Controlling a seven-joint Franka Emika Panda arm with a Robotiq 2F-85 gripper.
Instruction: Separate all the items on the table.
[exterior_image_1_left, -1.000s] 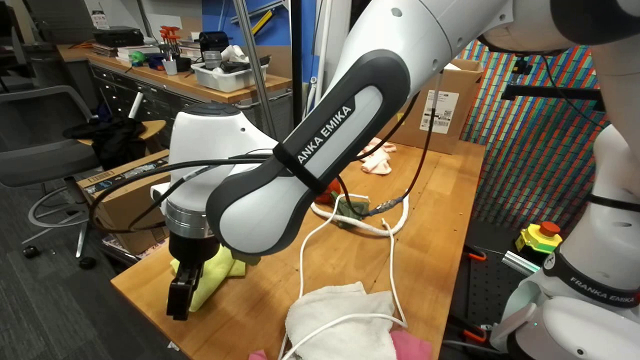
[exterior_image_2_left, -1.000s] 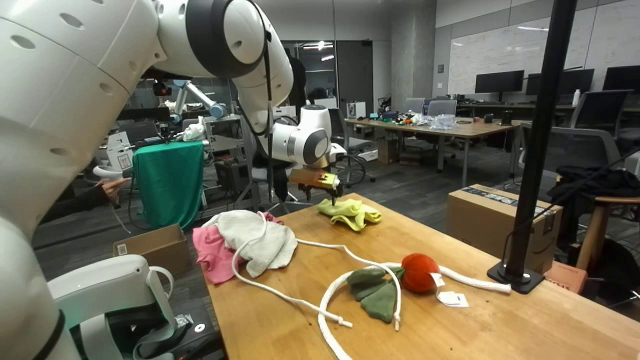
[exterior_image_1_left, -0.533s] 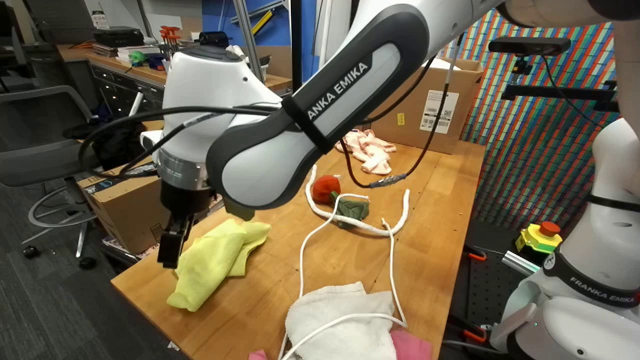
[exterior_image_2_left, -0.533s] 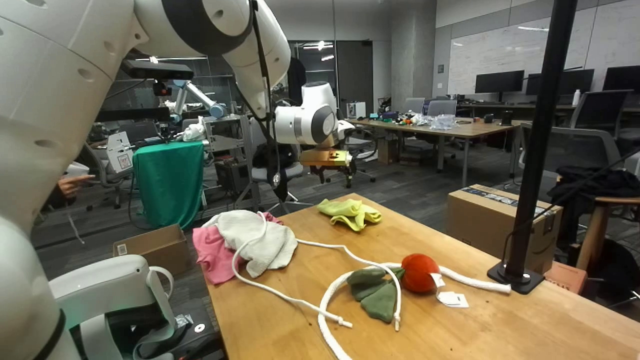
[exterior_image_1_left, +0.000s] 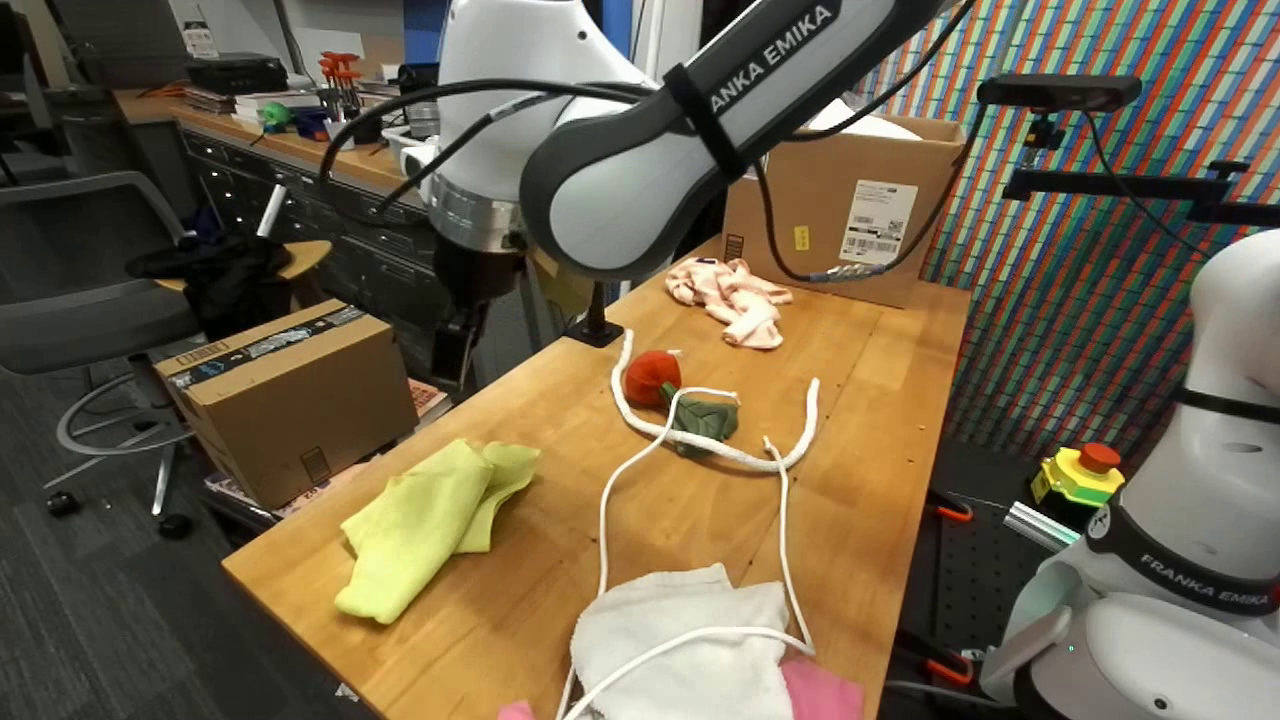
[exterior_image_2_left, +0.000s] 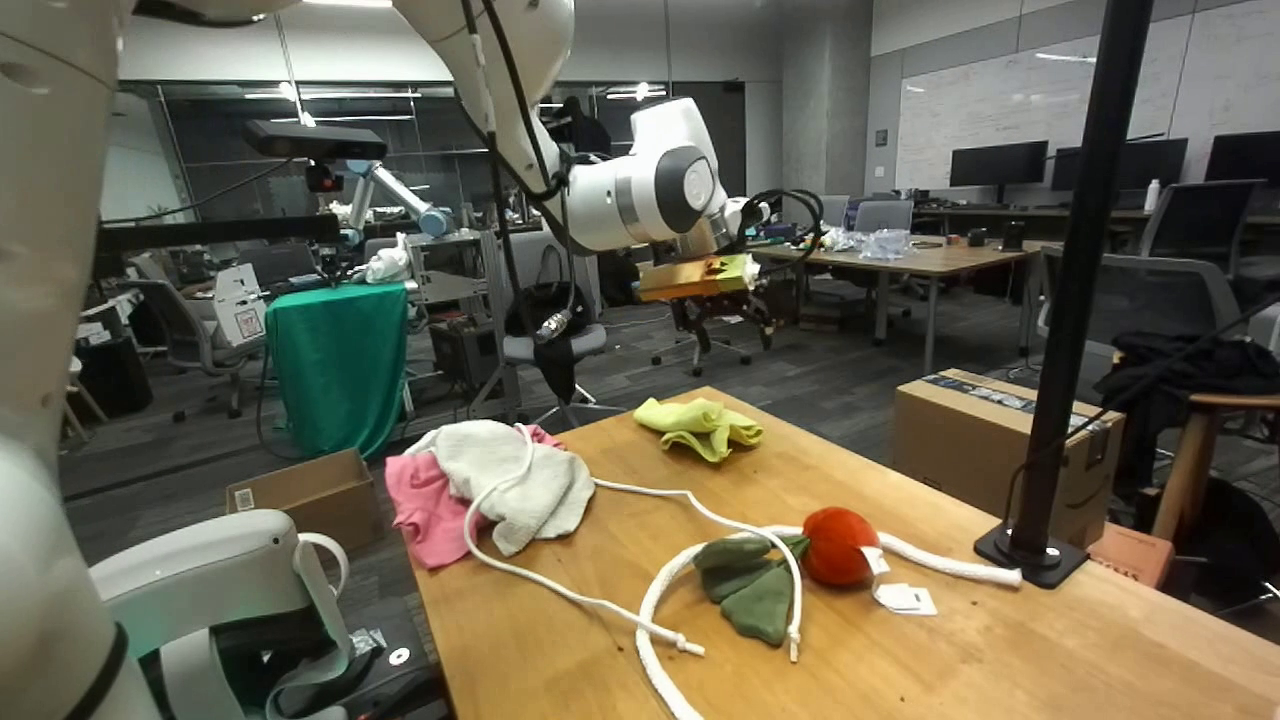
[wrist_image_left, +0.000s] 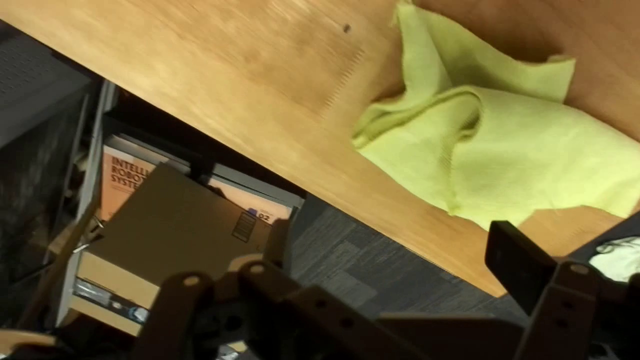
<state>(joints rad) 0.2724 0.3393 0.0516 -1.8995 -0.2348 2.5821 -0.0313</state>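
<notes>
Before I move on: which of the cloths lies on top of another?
The white-grey cloth, spread over the bright pink cloth. The yellow cloth and pale pink cloth each lie apart from the other cloths.

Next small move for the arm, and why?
I'd probably bring the open pincer over a free end of the thin white rope: it crosses the green leaves and the thick white rope and drapes over the white-grey cloth, while the yellow cloth already lies apart.

White-grey cloth (exterior_image_2_left: 553, 492) overlies apparently 1 pink cloth (exterior_image_2_left: 430, 512).
</notes>
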